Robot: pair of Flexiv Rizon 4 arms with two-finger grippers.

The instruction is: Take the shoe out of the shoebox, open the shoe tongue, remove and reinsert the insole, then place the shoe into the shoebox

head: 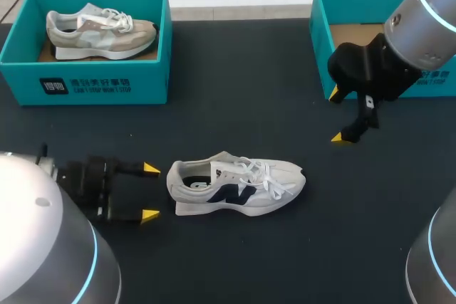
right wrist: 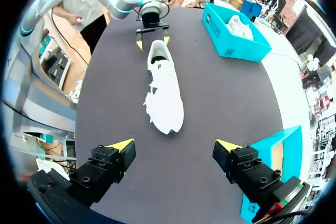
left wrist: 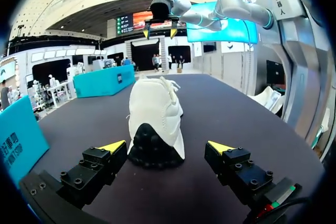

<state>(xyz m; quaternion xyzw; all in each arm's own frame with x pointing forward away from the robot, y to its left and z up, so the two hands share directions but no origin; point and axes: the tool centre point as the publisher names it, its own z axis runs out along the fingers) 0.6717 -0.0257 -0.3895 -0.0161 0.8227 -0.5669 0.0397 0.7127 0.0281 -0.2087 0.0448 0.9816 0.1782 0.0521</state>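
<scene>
A white shoe [head: 235, 186] with a navy logo lies on its sole on the black table, heel to the left. My left gripper [head: 150, 191] is open just behind the heel, level with the table. In the left wrist view the heel [left wrist: 155, 129] sits just ahead of the left gripper [left wrist: 167, 148], in line with the gap between its fingers and touching neither. My right gripper [head: 338, 115] hangs open above the table, up and to the right of the toe. Seen from the right wrist, the shoe [right wrist: 164, 90] lies well ahead of the right gripper [right wrist: 176, 148]. An empty teal shoebox [head: 322, 30] stands at the back right.
A second teal shoebox [head: 85, 80] at the back left holds a beige and white shoe [head: 100, 31]. It also shows in the right wrist view as the box [right wrist: 233, 40] beyond the white shoe. Bare black table lies in front of the shoe.
</scene>
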